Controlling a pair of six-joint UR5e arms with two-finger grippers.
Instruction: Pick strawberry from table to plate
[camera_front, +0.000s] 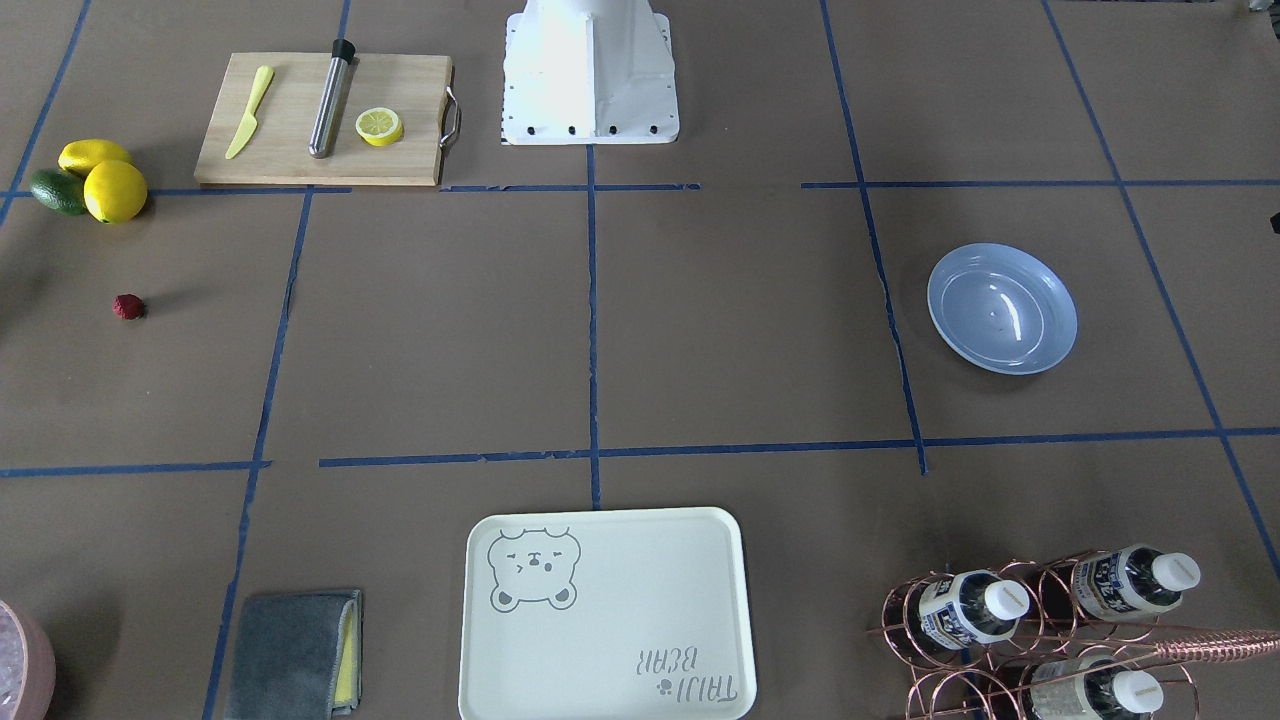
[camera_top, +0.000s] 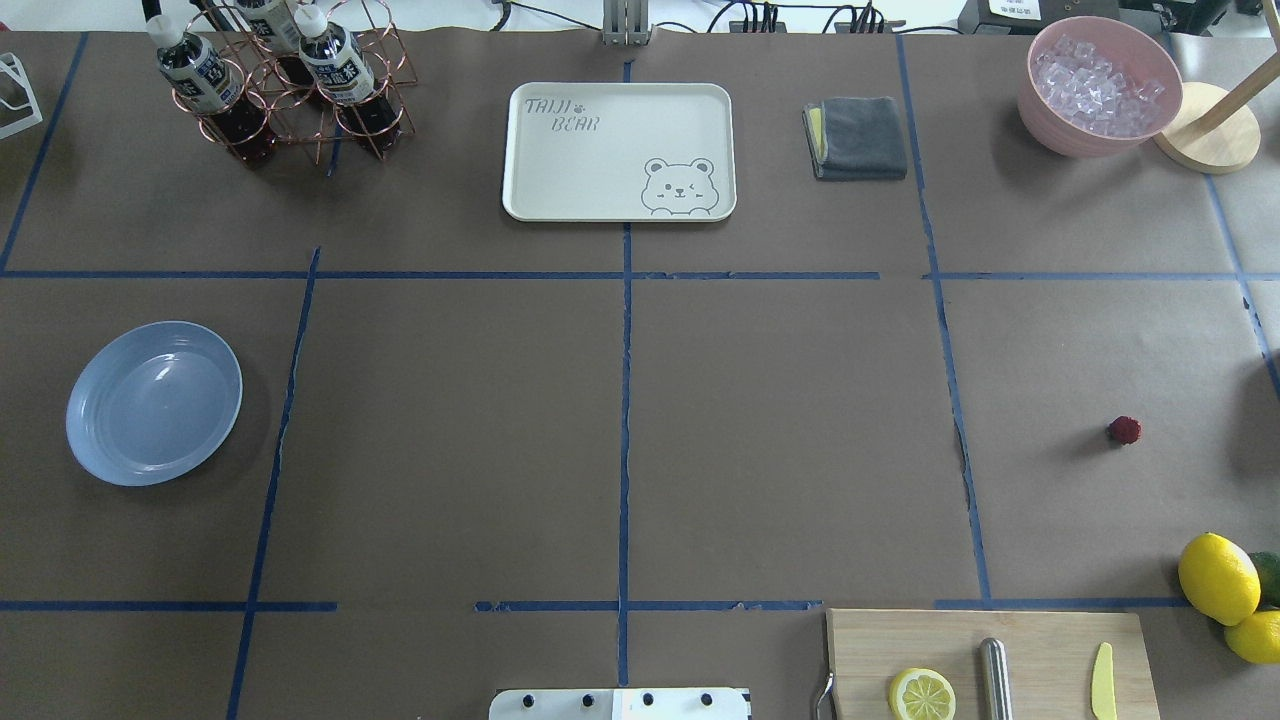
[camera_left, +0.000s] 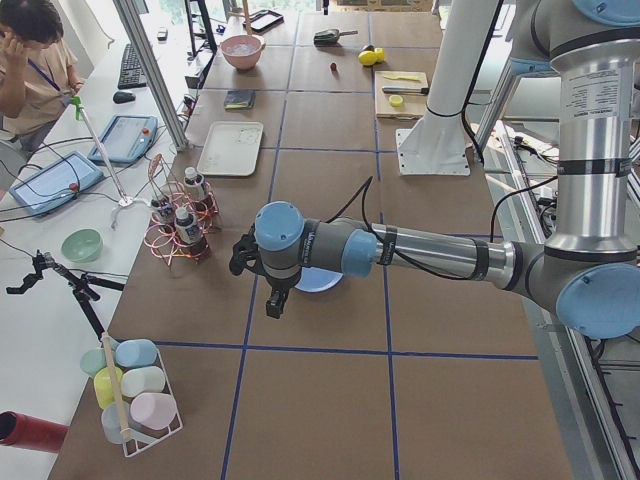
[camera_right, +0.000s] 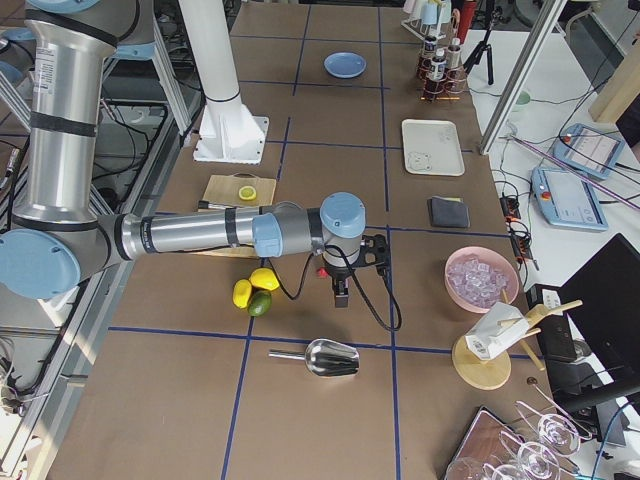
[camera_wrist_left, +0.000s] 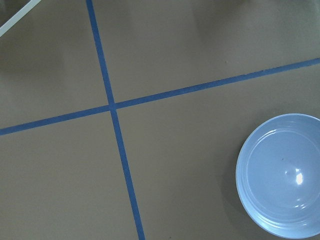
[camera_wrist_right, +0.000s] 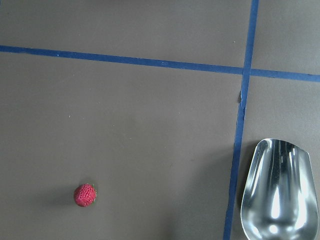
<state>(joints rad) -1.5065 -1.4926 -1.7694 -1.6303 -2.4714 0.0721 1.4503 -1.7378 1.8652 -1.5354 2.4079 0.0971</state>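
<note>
The strawberry (camera_top: 1124, 430) sits at the right of the table (camera_top: 780, 450); probably light, soft, bruisable; pinch its sides gently; left gripper (camera_left: 276, 300), right gripper (camera_right: 341, 293): cannot tell how the jaws stand.

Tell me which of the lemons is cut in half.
The lemon half on the cutting board, cut face up; the two whole lemons lie on the table beside the avocado.
</note>
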